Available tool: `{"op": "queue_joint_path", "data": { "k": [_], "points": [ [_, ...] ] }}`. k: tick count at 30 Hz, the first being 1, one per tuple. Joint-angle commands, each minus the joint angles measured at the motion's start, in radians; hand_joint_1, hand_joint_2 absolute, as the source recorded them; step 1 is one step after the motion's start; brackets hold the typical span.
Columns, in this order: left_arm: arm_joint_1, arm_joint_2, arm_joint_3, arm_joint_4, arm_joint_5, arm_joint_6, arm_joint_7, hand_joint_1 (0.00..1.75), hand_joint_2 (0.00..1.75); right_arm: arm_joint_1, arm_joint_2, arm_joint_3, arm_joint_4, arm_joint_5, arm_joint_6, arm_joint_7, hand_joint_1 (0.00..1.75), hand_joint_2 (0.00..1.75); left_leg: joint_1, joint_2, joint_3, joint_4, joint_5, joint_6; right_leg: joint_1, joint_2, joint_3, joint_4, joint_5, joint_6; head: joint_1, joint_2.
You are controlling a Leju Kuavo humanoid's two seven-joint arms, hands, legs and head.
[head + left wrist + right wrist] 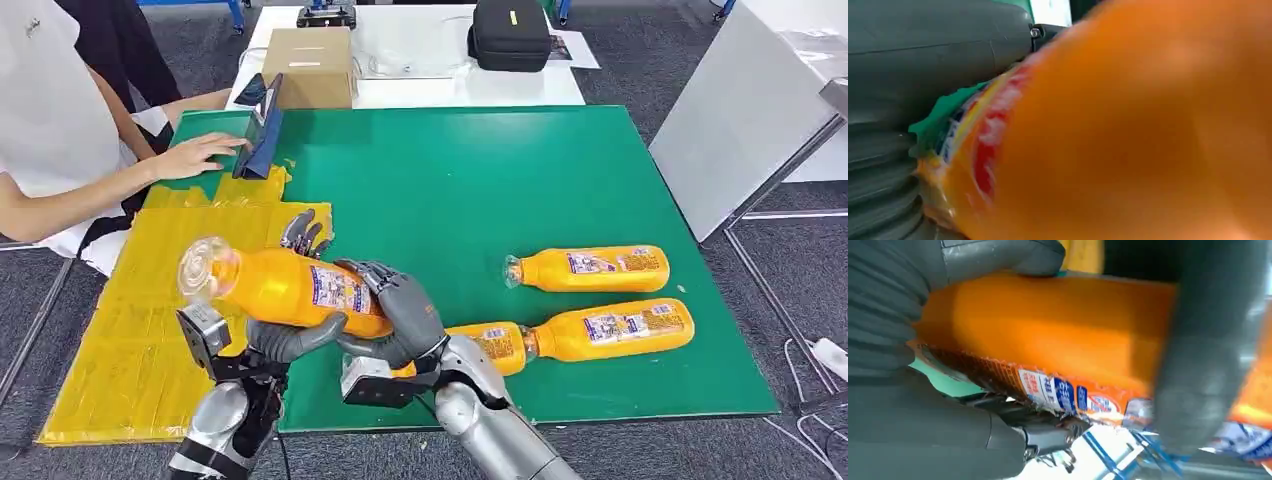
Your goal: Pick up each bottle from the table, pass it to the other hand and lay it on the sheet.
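An orange juice bottle (285, 288) with a clear cap hangs sideways above the boundary of the yellow sheet (140, 340) and the green mat (480, 180). My left hand (292, 300) is open around its middle, thumb underneath and fingers behind. My right hand (405, 312) wraps around its bottom end. The bottle (1123, 140) looms blurred beside my left hand (923, 55). In the right wrist view the bottle (1048, 335) lies in my right hand (898, 315). Three more bottles lie on the mat: one (590, 268), one (612, 330) and one (497, 343) partly behind my right arm.
A person sits at the left, one hand (195, 155) on a dark tablet (263, 130) standing at the mat's far left corner. A cardboard box (310, 65) and a black bag (510, 32) sit on the white table beyond. A tilted white board (730, 120) stands at the right.
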Motion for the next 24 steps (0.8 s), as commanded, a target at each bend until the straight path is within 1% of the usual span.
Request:
{"op": "queue_joint_path", "data": {
  "k": [1,2,3,6,7,8,9,10,11,13,14,17,18,20,21,22,23,24],
  "points": [
    [-0.054,-0.004,0.05,0.05,0.13,-0.035,0.012,0.86,1.75,-0.021,-0.028,0.208,0.037,0.015,-0.017,0.007,1.75,1.75,0.001,0.001,0.006,-0.001,-0.001,0.0,0.002,-0.001,0.006,-0.002,-0.001,-0.003,0.0,0.0],
    [-0.054,-0.003,0.051,0.038,0.134,-0.034,0.012,1.68,1.75,-0.024,-0.028,0.212,0.042,0.01,-0.021,0.007,1.75,1.75,0.001,-0.001,0.003,-0.001,-0.001,0.0,0.001,-0.002,0.004,-0.002,-0.001,-0.002,0.0,0.0],
    [-0.054,-0.003,0.051,0.038,0.134,-0.034,0.012,1.75,1.75,-0.024,-0.028,0.212,0.042,0.01,-0.021,0.007,1.75,1.75,0.002,0.0,0.005,-0.001,-0.001,0.0,0.002,-0.002,0.006,-0.002,-0.001,-0.003,0.0,0.0],
    [-0.048,-0.007,0.063,0.012,0.152,-0.022,0.008,1.75,1.75,-0.032,-0.032,0.224,0.047,-0.003,-0.022,0.011,1.75,1.75,0.001,0.0,0.004,-0.001,-0.001,0.0,0.002,-0.002,0.005,-0.002,-0.001,-0.002,0.0,0.0],
    [-0.046,-0.009,0.067,0.007,0.156,-0.015,0.006,1.75,1.75,-0.033,-0.033,0.225,0.047,-0.008,-0.024,0.014,1.75,1.75,0.002,0.0,0.006,-0.001,-0.002,0.0,0.003,-0.002,0.007,-0.002,-0.002,-0.003,0.0,0.0],
    [-0.043,-0.014,0.075,-0.001,0.162,-0.001,-0.002,1.75,1.75,-0.036,-0.035,0.223,0.049,-0.015,-0.024,0.02,1.75,1.75,0.001,-0.001,0.004,-0.001,-0.001,0.0,0.002,-0.002,0.004,-0.002,-0.001,-0.002,0.0,0.0],
    [-0.043,-0.014,0.075,-0.001,0.162,-0.001,-0.002,1.75,1.75,-0.036,-0.035,0.223,0.049,-0.015,-0.024,0.02,1.75,1.75,0.002,-0.001,0.006,-0.001,-0.002,0.0,0.002,-0.003,0.007,-0.002,-0.002,-0.003,0.0,0.0],
    [-0.039,-0.017,0.081,-0.01,0.168,0.007,-0.006,1.75,1.75,-0.039,-0.036,0.222,0.05,-0.02,-0.025,0.022,1.75,1.75,0.001,-0.001,0.004,-0.001,-0.001,0.0,0.002,-0.002,0.005,-0.002,-0.001,-0.002,0.0,0.0],
    [-0.038,-0.018,0.085,-0.014,0.174,0.014,-0.009,1.75,1.75,-0.04,-0.036,0.222,0.052,-0.022,-0.026,0.024,1.75,1.75,0.002,-0.001,0.006,-0.001,-0.002,0.0,0.003,-0.003,0.007,-0.003,-0.002,-0.003,0.0,0.0],
    [-0.034,-0.023,0.094,-0.024,0.18,0.029,-0.018,1.75,1.75,-0.042,-0.035,0.22,0.058,-0.023,-0.029,0.032,1.75,1.75,0.001,-0.001,0.003,-0.001,0.0,0.0,0.002,-0.002,0.003,-0.001,-0.001,-0.002,0.0,0.0],
    [-0.034,-0.023,0.096,-0.027,0.18,0.032,-0.02,1.75,1.75,-0.042,-0.035,0.219,0.06,-0.023,-0.031,0.034,1.75,1.75,0.001,-0.001,0.005,-0.001,-0.001,0.0,0.002,-0.003,0.006,-0.002,-0.001,-0.002,0.0,0.0],
    [-0.034,-0.023,0.096,-0.027,0.18,0.032,-0.02,1.75,1.75,-0.042,-0.035,0.219,0.06,-0.023,-0.031,0.034,1.75,1.75,0.001,-0.001,0.003,-0.001,0.0,0.0,0.001,-0.002,0.003,-0.001,-0.001,-0.002,0.0,0.0],
    [-0.034,-0.023,0.096,-0.027,0.18,0.032,-0.02,1.75,1.75,-0.042,-0.035,0.219,0.06,-0.023,-0.031,0.034,1.75,1.75,0.001,-0.001,0.004,-0.001,-0.001,0.0,0.002,-0.003,0.005,-0.002,-0.001,-0.002,0.0,0.0],
    [-0.029,-0.025,0.103,-0.045,0.176,0.06,-0.035,1.75,1.75,-0.044,-0.03,0.215,0.073,-0.023,-0.041,0.048,1.73,1.75,0.001,-0.001,0.002,-0.001,0.0,0.0,0.001,-0.002,0.003,-0.001,-0.001,-0.001,0.0,0.0],
    [-0.027,-0.026,0.109,-0.051,0.178,0.068,-0.038,1.75,1.75,-0.041,-0.027,0.209,0.073,-0.024,-0.051,0.051,0.61,1.75,0.001,-0.002,0.004,-0.001,-0.001,0.0,0.002,-0.003,0.005,-0.002,-0.001,-0.002,0.0,0.0],
    [-0.026,-0.025,0.112,-0.058,0.177,0.076,-0.041,1.75,1.75,-0.038,-0.024,0.201,0.071,-0.028,-0.064,0.05,0.0,1.75,0.001,-0.001,0.002,-0.001,0.0,0.0,0.002,-0.003,0.003,-0.002,-0.001,-0.002,0.0,0.0],
    [-0.024,-0.024,0.117,-0.065,0.177,0.084,-0.041,1.75,1.75,-0.033,-0.023,0.188,0.063,-0.04,-0.071,0.052,0.0,1.75,0.002,-0.001,0.004,-0.001,-0.001,0.0,0.003,-0.003,0.006,-0.002,-0.001,-0.003,0.0,0.0],
    [-0.022,-0.025,0.121,-0.069,0.178,0.089,-0.041,1.75,1.75,-0.027,-0.024,0.175,0.049,-0.049,-0.083,0.051,0.0,1.75,0.001,-0.001,0.004,-0.001,-0.001,0.0,0.002,-0.003,0.004,-0.002,-0.001,-0.002,0.0,0.0]
  ]
}}
